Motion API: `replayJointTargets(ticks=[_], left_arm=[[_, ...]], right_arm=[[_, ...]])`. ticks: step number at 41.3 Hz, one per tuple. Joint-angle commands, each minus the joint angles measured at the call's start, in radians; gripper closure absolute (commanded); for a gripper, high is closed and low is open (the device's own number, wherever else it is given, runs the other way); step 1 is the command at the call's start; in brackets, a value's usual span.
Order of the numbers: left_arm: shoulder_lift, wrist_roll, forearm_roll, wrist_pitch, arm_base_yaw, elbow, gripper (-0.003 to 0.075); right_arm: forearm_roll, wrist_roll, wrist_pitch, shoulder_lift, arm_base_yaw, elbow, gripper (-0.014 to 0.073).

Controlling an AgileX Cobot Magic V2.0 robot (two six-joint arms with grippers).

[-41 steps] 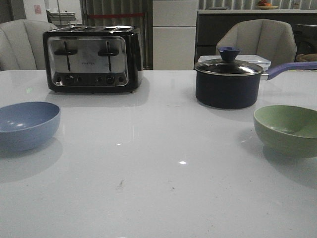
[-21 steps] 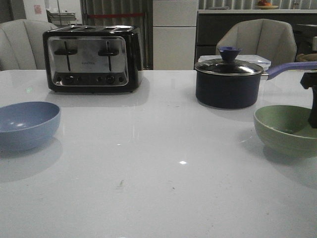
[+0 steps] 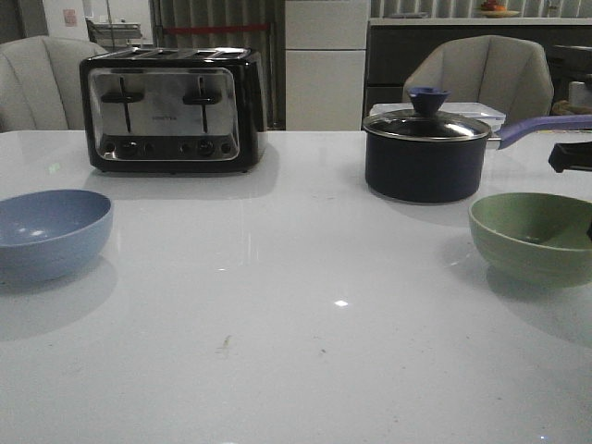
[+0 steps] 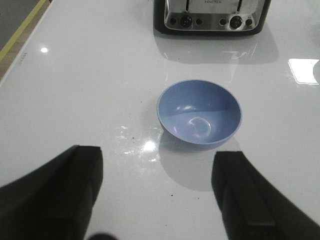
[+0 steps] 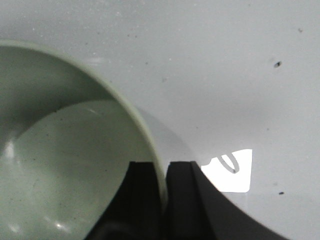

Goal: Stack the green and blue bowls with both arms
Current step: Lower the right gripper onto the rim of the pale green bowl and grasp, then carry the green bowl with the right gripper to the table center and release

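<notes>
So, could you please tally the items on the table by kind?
Bowls: 2, the blue bowl and the green bowl
Toasters: 1, the toaster
Saucepans: 1, the lidded saucepan
Total: 4

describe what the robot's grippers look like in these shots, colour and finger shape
Both are plain matte black. The left gripper shows two broad, blocky fingers with flat faces and squared ends. The right gripper shows two narrower slab-like fingers with squared tips, angular at the sides. In the front view only a dark angular piece of the right arm shows. No cables, markings or labels are visible.
</notes>
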Motion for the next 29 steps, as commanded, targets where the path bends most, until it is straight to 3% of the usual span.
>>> replayJointTargets(ticks=[1, 8, 13, 24, 29], left_arm=[[0.012, 0.0, -0.007, -0.07, -0.002, -0.033, 0.0213], [0.012, 0.0, -0.007, -0.07, -0.002, -0.033, 0.0213], [0.012, 0.0, -0.007, -0.07, -0.002, -0.033, 0.0213], [0.012, 0.0, -0.007, -0.07, -0.002, -0.033, 0.0213], [0.012, 0.0, -0.007, -0.071, -0.002, -0.033, 0.0213]], right_arm=[[0.002, -0.021, 0.009, -0.092, 0.006, -0.03, 0.0506], [0.014, -0.049, 0.025, -0.191, 0.082, -0.03, 0.0507], [0.052, -0.07, 0.03, -0.23, 0.206, -0.03, 0.0507], [0.108, -0.07, -0.087, -0.173, 0.492, -0.03, 0.0507], [0.115, -0.07, -0.131, -0.122, 0.564, -0.03, 0.0507]])
